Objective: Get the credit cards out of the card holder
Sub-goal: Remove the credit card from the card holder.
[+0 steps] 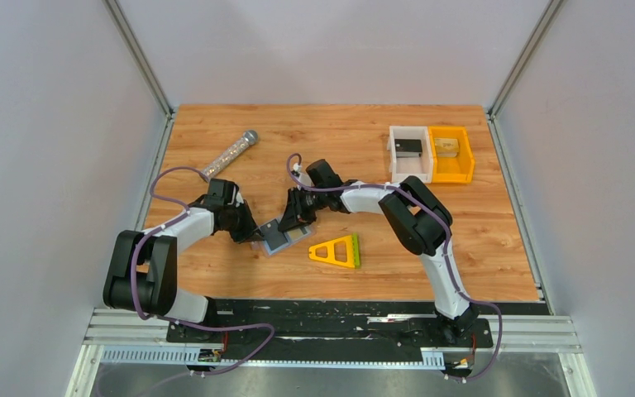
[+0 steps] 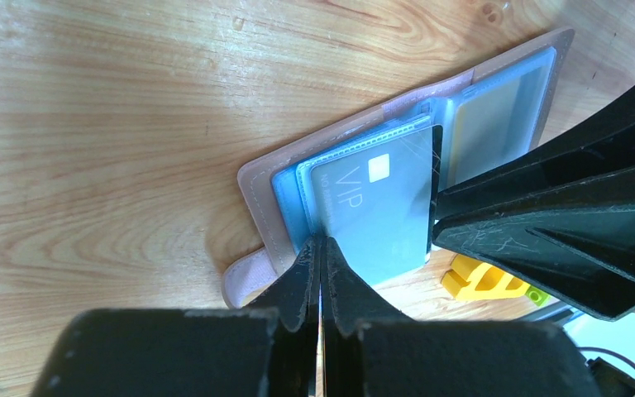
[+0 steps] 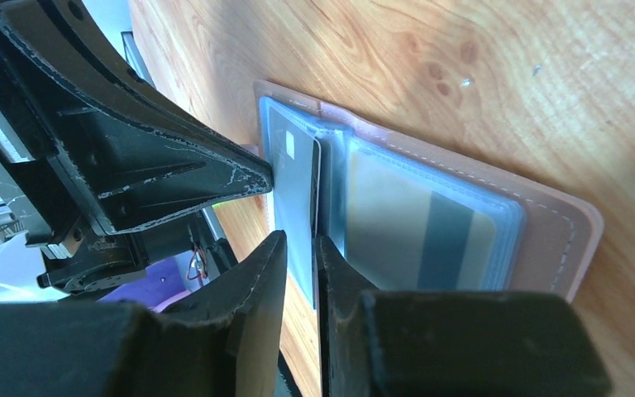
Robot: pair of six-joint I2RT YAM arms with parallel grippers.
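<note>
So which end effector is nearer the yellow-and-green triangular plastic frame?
Right. The right end effector is over the grey-blue card holder beside the frame; the left end effector is at the holder's edge away from it.

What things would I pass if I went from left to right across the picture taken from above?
long tube → card holder → yellow-and-green triangle → white bin → orange bin

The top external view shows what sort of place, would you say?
Probably a robot lab cell: grey walls box in a wooden table, left arm and right arm bolted to its near rail.
</note>
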